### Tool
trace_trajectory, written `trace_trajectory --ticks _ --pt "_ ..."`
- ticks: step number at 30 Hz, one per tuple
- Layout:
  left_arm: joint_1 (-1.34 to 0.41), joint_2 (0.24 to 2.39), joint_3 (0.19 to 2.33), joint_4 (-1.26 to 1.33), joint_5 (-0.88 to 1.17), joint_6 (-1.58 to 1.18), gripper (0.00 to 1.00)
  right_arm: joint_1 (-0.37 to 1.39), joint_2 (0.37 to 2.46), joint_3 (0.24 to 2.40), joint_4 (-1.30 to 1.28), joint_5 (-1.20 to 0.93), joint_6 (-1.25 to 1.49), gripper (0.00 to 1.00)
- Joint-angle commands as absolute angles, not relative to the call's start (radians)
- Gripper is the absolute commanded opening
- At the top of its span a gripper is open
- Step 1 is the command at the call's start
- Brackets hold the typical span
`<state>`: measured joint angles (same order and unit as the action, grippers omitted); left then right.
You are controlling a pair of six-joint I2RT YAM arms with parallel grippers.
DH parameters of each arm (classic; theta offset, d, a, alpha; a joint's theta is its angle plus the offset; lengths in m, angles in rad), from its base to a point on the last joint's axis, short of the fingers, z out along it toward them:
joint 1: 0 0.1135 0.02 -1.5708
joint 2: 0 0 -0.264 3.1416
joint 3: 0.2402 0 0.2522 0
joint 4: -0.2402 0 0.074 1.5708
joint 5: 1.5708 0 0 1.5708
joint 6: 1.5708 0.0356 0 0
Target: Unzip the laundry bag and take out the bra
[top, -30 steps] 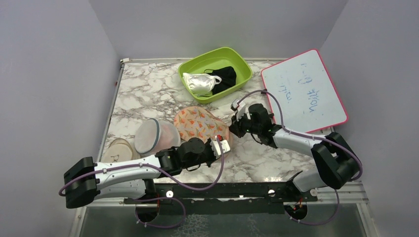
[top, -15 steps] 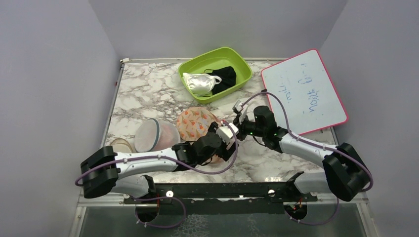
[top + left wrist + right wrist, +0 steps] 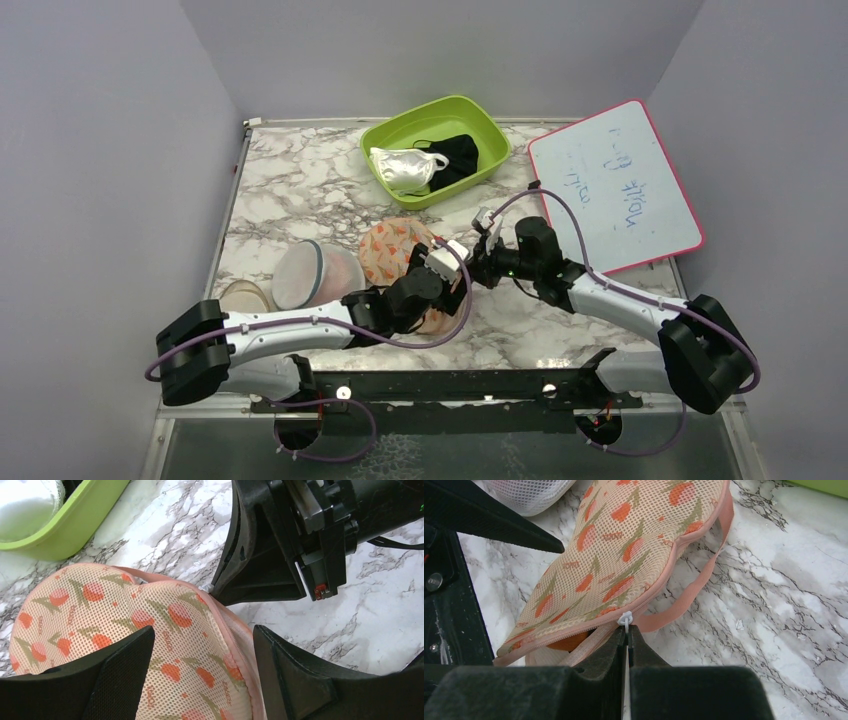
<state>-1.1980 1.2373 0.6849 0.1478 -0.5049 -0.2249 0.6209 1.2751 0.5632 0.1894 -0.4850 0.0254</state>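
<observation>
The laundry bag [image 3: 392, 250], peach mesh with red-orange flowers and pink edging, lies mid-table with its zipped edge held up. My right gripper [image 3: 628, 631] is shut on the small white zipper pull [image 3: 625, 619] at the bag's right edge. Left of the pull the zip stands parted, and an orange bit of the bra [image 3: 568, 643] shows in the gap. My left gripper [image 3: 202, 672] is open and straddles the bag's zipped pink rim [image 3: 235, 645], one finger over the mesh, the other beside it on the marble. In the top view the two grippers nearly meet at the bag's right end [image 3: 455, 265].
A green tub [image 3: 480, 125] at the back holds a shiny white garment [image 3: 405, 168] and a black cloth [image 3: 458, 152]. A pink-framed whiteboard [image 3: 615, 185] lies at the right. A round mesh dome [image 3: 305, 275] and a tan disc [image 3: 240, 296] sit left of the bag.
My left gripper has opened and swung forward onto the bag's right end. The right gripper stayed shut on the pull and rose slightly.
</observation>
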Motion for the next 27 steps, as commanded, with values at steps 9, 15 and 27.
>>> trace_trajectory --ticks 9,15,27 --pt "-1.167 1.302 0.727 0.069 -0.486 -0.263 0.56 0.627 1.258 0.569 0.198 -0.522 0.026 0.01" --pt "-1.142 1.336 0.77 0.031 -0.502 -0.181 0.29 0.627 1.269 0.576 0.179 -0.516 0.017 0.01" --pt "-1.143 1.179 0.631 0.132 -0.278 0.147 0.0 0.627 1.26 0.641 0.018 -0.444 0.024 0.01"
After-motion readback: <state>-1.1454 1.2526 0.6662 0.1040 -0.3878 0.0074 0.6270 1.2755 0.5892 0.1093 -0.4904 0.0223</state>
